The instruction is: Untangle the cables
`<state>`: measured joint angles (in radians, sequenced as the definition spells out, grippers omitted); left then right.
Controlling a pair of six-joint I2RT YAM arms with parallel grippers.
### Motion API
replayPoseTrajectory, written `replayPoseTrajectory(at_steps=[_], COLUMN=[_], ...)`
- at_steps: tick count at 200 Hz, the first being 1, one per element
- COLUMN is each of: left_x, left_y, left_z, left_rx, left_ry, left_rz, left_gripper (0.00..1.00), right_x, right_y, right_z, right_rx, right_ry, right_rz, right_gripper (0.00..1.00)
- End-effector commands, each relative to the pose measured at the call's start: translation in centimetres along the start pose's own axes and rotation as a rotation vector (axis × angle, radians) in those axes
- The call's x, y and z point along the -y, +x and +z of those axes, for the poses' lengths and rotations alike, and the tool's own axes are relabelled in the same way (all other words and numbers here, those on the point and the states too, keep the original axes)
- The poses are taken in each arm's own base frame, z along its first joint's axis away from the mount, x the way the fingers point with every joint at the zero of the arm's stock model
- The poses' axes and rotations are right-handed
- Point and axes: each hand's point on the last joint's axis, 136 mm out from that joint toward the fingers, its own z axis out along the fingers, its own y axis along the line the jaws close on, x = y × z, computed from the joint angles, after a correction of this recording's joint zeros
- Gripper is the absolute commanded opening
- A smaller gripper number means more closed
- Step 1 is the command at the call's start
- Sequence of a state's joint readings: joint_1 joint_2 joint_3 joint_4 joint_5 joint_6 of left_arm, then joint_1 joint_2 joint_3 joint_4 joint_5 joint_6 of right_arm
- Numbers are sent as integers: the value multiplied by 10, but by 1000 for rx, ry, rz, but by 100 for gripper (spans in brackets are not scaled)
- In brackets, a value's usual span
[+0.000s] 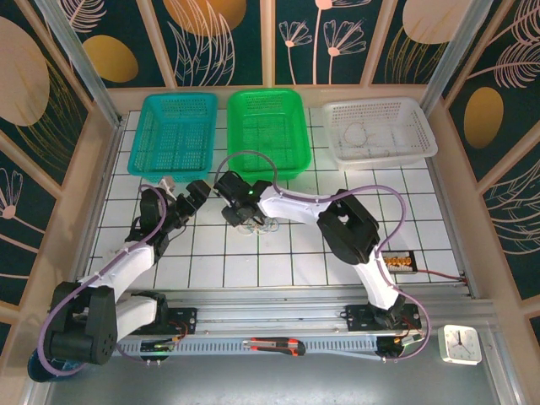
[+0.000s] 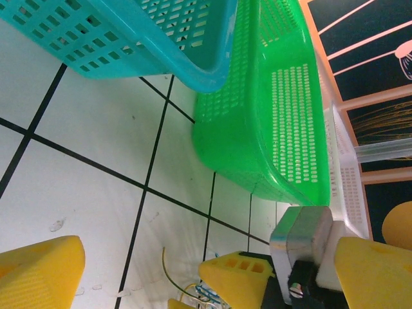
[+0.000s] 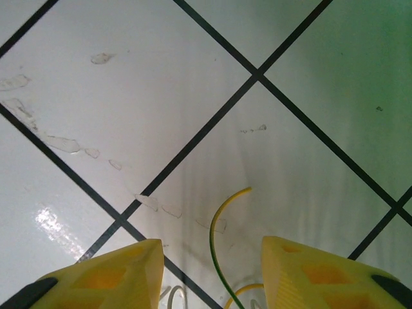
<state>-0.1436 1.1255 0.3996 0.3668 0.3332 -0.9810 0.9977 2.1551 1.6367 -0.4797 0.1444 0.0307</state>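
A white tabletop [image 1: 278, 270] ruled with black grid lines sits inside dark floral wall panels [image 1: 228, 34]. The cables [image 1: 256, 224] lie bunched mid-table. One yellow-green cord [image 3: 214, 232] runs lengthwise away from the right gripper [image 3: 211, 254] between its parted fingers, its tip curling right. On the left gripper [image 1: 197, 197] the jaws stand wide apart.

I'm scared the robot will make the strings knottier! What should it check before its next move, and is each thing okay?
1. Right gripper open: ok.
2. Right gripper over the cables: ok.
3. A cord between its jaws: ok, the yellow-green cord runs up between them.
4. That cord pinched: not ok, the jaws stand apart.
5. Left gripper open and ready: ok.
6. Room between the two grippers: cannot tell, they sit close together.
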Motion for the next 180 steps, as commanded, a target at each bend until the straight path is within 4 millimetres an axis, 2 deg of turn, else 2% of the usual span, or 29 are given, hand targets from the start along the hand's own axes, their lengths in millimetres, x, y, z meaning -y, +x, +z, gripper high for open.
replayPoseTrajectory(at_steps=[1, 34, 58, 73, 101, 118, 142, 146, 161, 169, 180], left_x=[4, 4, 3, 2, 3, 2, 3, 3, 4, 5, 5], left_y=[-1, 0, 1, 2, 3, 4, 6, 6, 8, 9, 11], left_z=[-4, -5, -5, -5, -5, -5, -5, -4, -4, -4, -4], left_rx=[5, 4, 2, 0, -6, -9, -20, -23, -33, -39, -47], left_ry=[26, 26, 27, 26, 31, 33, 38, 38, 44, 49, 53], left_rz=[5, 0, -3, -2, -1, -1, 1, 4, 7, 10, 13], left_gripper=[99, 99, 99, 99, 99, 99, 99, 99, 99, 99, 99], right_x=[2, 0, -1, -1, -4, -4, -5, -4, -4, -3, 1], right_y=[5, 4, -1, -6, -13, -18, -24, -26, -28, -28, -29], right_z=[9, 14, 10, 3, -8, -16, -28, -31, -39, -44, -53], right_rx=[-31, -34, -19, 0, 28, 49, 84, 90, 104, 113, 134], right_ry=[44, 41, 32, 26, 3, -5, -25, -31, -41, -41, -42], right_rz=[-36, -40, -34, -28, -16, -2, 25, 30, 49, 61, 83], right_gripper=[44, 39, 24, 19, 4, 0, 0, 4, 29, 33, 34])
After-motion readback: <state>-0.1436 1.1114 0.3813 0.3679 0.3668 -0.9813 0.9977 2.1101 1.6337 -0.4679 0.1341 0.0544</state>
